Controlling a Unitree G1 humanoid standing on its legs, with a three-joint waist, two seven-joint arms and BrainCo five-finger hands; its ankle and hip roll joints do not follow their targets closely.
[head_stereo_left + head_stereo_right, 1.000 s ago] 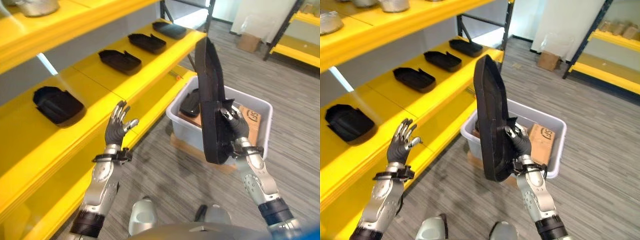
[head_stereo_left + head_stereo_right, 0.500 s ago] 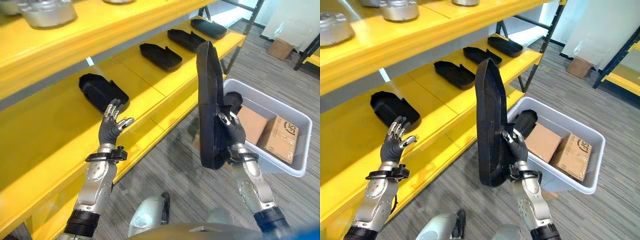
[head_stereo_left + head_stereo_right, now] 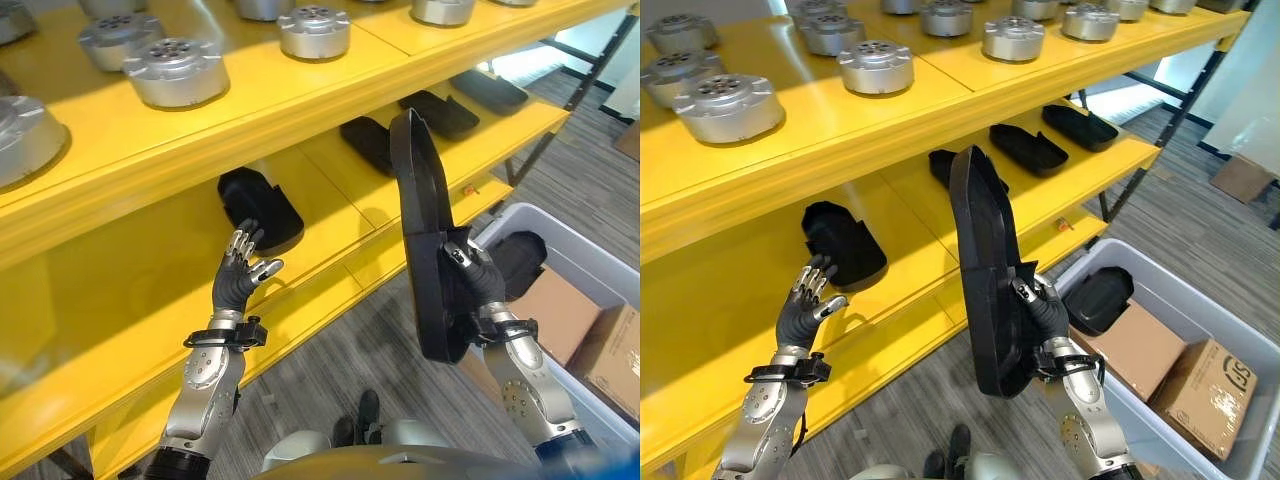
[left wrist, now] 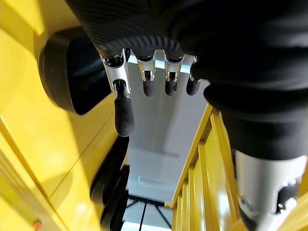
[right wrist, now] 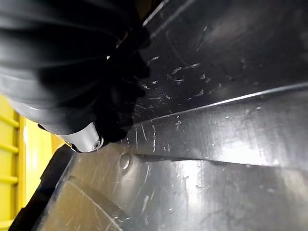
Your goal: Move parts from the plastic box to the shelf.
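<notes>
The fingers (image 3: 462, 262) of the right hand (image 3: 478, 285) are curled round the lower part of a long black part (image 3: 425, 225), which is held upright on edge, its narrow end raised above the hand. In the right wrist view the scratched dark surface of that part (image 5: 216, 120) is pressed close against the hand (image 5: 86, 86). Beyond the part, on the side away from the palm, the yellow shelf (image 3: 1040, 205) is seen, with several more black parts (image 3: 1028, 150) lying flat in a row on its middle level. One of these, a black part (image 3: 262, 205), lies just above the fingertips of the left hand (image 3: 238, 280), near but apart from them. The left hand's fingers (image 4: 123, 108) are held straight and slightly spread, nothing being gripped, the palm raised before the front edge of the shelf. On the level above both hands, round silver metal pieces (image 3: 728, 105) are set out. Below and to the outer side of the right hand, the plastic box (image 3: 1230, 335) stands on the floor, with one black part (image 3: 1098, 298) and cardboard boxes (image 3: 1210, 385) inside it.
</notes>
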